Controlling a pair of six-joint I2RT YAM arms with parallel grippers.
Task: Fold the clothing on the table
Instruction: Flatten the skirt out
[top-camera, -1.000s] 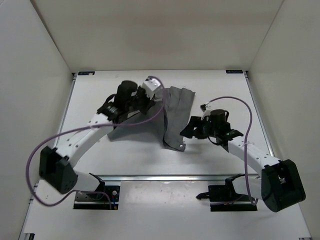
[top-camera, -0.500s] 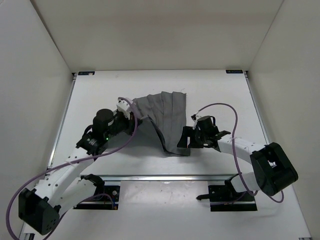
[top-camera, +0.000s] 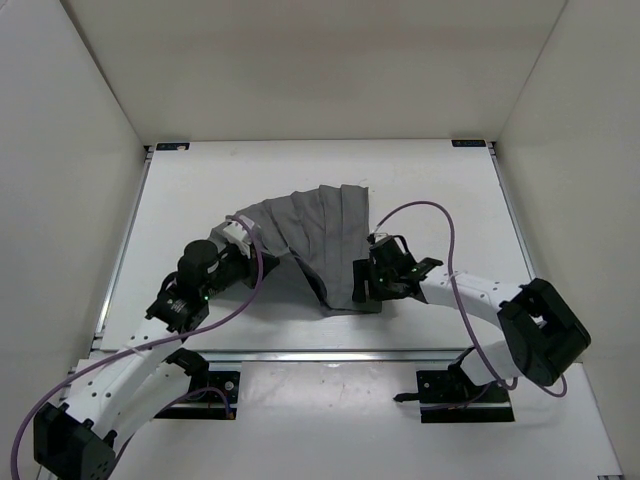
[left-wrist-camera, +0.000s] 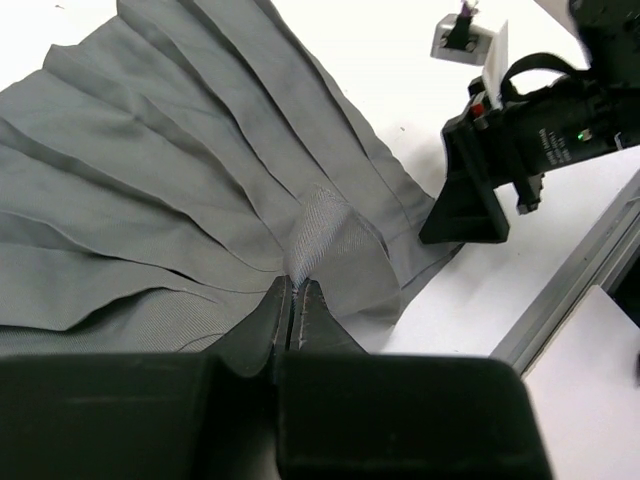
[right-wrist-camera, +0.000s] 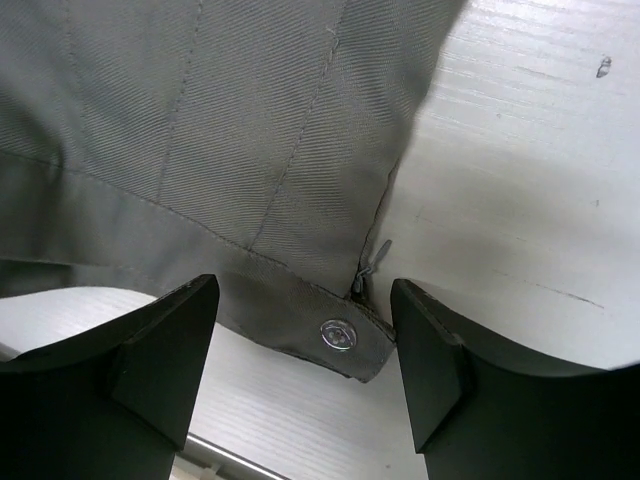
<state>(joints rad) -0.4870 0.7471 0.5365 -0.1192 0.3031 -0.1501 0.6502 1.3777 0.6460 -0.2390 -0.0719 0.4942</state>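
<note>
The clothing (top-camera: 318, 232), dark grey and pleated, lies fanned out across the middle of the table (top-camera: 190, 190). My left gripper (top-camera: 258, 262) is at its left side, shut on a pinched fold of the clothing (left-wrist-camera: 320, 225), with the pleats running away from the left gripper (left-wrist-camera: 294, 292). My right gripper (top-camera: 359, 283) stands open at the garment's near right corner. In the right wrist view the waistband corner with its light button (right-wrist-camera: 338, 335) and a small zip pull lies between the spread fingers (right-wrist-camera: 165, 350) of the right gripper (right-wrist-camera: 305, 345), untouched.
A metal rail (top-camera: 330, 352) runs along the table's near edge, close below the garment's corner. White walls stand on the left, the right and at the back. Purple cables loop over both arms. The right gripper's black body (left-wrist-camera: 480, 190) shows in the left wrist view.
The left gripper has drawn the fabric left and toward the near edge, fanning the pleats out. The right gripper has moved toward the near edge, to the garment's near right corner, staying open.
</note>
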